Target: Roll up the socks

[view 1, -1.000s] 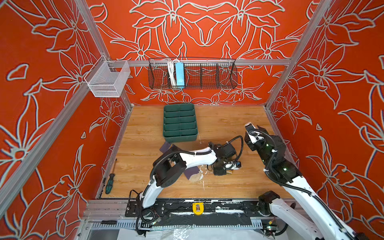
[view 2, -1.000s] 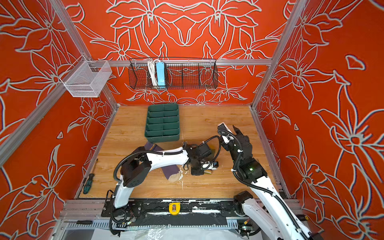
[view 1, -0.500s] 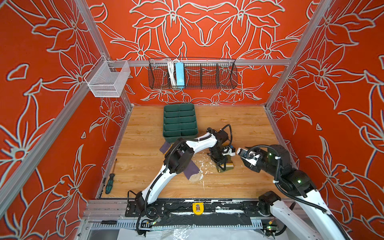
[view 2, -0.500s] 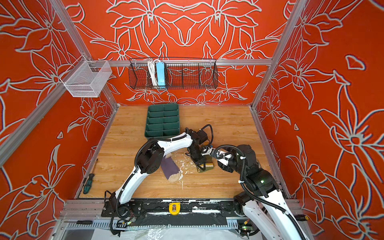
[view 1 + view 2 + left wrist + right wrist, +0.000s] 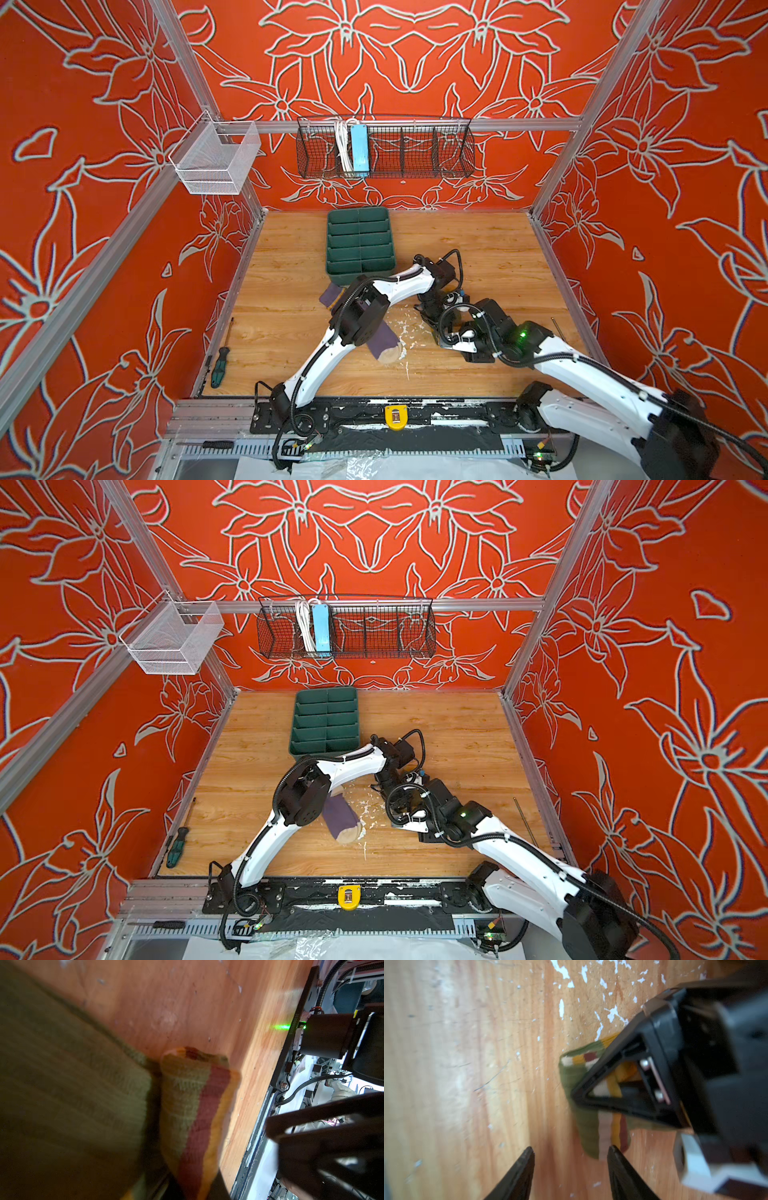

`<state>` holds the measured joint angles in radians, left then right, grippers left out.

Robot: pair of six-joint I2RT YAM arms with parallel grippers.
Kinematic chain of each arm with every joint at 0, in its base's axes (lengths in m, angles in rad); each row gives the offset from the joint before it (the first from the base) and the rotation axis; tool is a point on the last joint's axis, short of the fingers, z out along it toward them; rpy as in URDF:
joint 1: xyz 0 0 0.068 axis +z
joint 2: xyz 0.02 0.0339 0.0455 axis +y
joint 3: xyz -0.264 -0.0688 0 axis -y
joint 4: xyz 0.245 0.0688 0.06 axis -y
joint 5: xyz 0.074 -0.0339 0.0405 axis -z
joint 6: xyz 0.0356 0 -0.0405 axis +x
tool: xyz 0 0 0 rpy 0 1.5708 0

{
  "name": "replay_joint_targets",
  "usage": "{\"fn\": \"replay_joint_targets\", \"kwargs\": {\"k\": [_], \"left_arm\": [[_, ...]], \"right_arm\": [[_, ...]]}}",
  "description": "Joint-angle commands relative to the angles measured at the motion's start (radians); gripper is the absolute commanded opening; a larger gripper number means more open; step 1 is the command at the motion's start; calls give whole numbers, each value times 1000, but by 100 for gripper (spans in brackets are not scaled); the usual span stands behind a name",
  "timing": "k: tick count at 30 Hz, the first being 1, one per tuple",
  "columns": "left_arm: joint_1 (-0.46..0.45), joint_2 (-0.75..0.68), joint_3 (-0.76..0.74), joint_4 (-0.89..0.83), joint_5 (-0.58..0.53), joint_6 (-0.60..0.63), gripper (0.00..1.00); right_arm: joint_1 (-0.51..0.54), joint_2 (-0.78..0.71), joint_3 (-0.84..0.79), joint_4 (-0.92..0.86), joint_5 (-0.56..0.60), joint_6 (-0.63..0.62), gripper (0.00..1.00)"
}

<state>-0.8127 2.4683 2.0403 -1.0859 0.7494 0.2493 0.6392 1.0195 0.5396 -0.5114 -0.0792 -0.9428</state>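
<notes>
Wood table [image 5: 291, 324], green tray [image 5: 359, 245] at the back. Purple sock [image 5: 384, 343] lies flat mid-table, partly under the L arm's elbow. Olive sock [image 5: 588, 1132] is further R on the boards, striped cuff folded. L gripper [image 5: 575, 1095] is clamped on that cuff. R gripper [image 5: 571, 1149] has jaws apart, one tip just beside the cuff, nothing held.
</notes>
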Motion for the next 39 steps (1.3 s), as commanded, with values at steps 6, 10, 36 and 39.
{"fn": "replay_joint_targets", "kwargs": {"k": [6,10,36,39], "left_arm": [[-7,51,-61,-12,-43,21,6],[-6,32,-90,18,-38,23,14],[168,-615,-632,726,-143,-238,98],[227,-831,-787,910,-328,-261,98]], "right_arm": [[4,151,-50,261,62,-59,59],[4,180,-74,299,57,-61,58],[31,99,-110,122,-80,31,0],[31,117,-73,84,-106,82,0]]}}
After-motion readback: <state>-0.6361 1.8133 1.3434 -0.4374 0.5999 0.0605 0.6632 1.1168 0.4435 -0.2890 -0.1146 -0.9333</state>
